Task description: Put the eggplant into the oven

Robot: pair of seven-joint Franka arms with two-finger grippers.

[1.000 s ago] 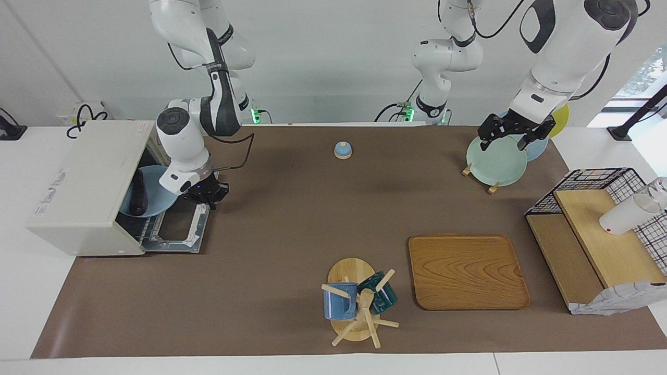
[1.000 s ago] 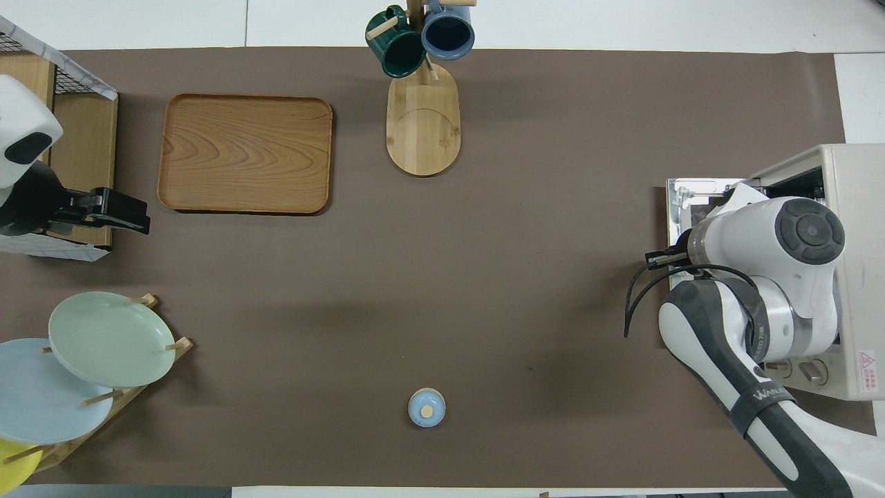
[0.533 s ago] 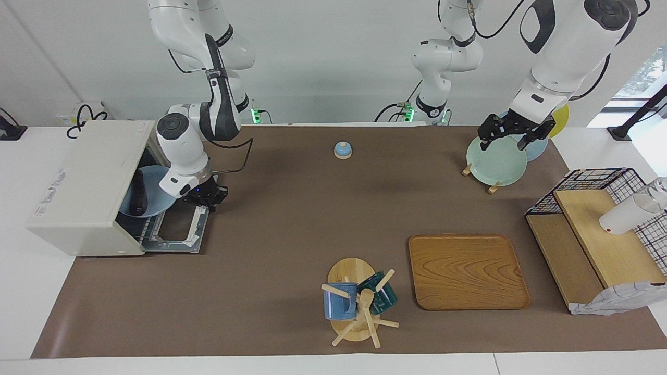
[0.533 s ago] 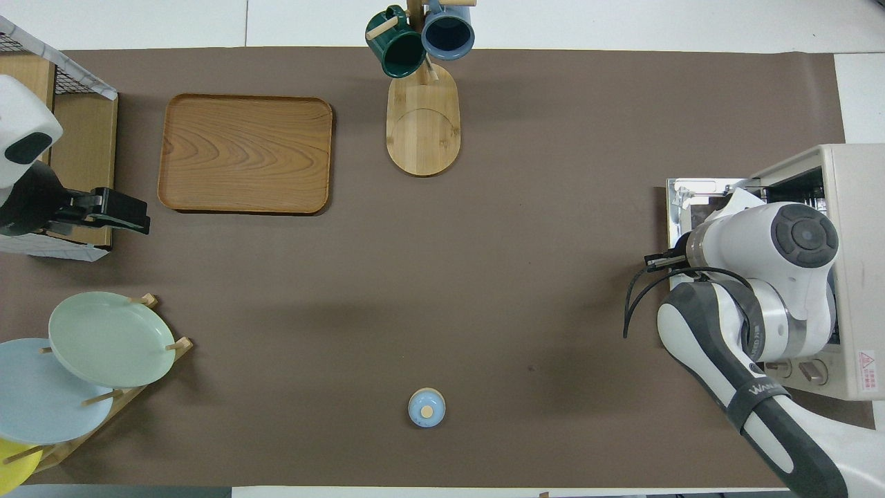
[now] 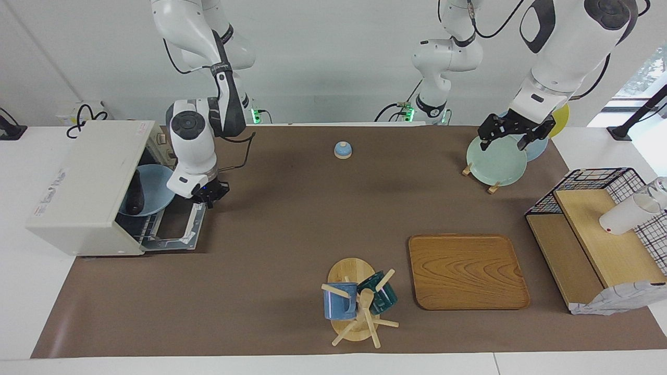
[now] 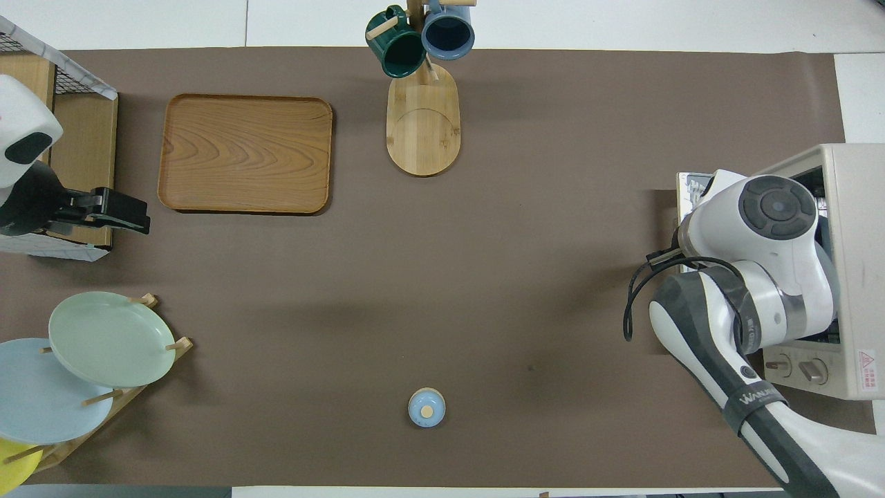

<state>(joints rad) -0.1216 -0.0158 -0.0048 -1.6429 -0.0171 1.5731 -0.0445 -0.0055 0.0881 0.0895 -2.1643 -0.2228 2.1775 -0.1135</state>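
Brown mat across the bench (image 5: 260,291), white wall at the robots' end. At the right arm's end, the oven (image 5: 78,182), with its glass door (image 5: 177,229) dropped open toward the middle of the mat. Inside, on a pale blue plate (image 5: 159,194) on the wire rack, the eggplant (image 5: 136,195), already in place by the look of it. Right gripper (image 5: 208,194) low at the door's free edge, near the handle; spread or pressed together, cannot tell, and hidden under the arm's own wrist from overhead. Left gripper (image 5: 513,138) waiting by the edge of the wooden shelf, fingers (image 5: 485,139) spread and holding nothing. Likely step: shutting the door. Main risk: the plate's rim seems to jut out of the opening, so a closing door may strike it, jam short of shut, or jolt the eggplant off and rolling. Also possible: a slip off the handle and a door falling back, or a hard push sliding the light oven along the bench.
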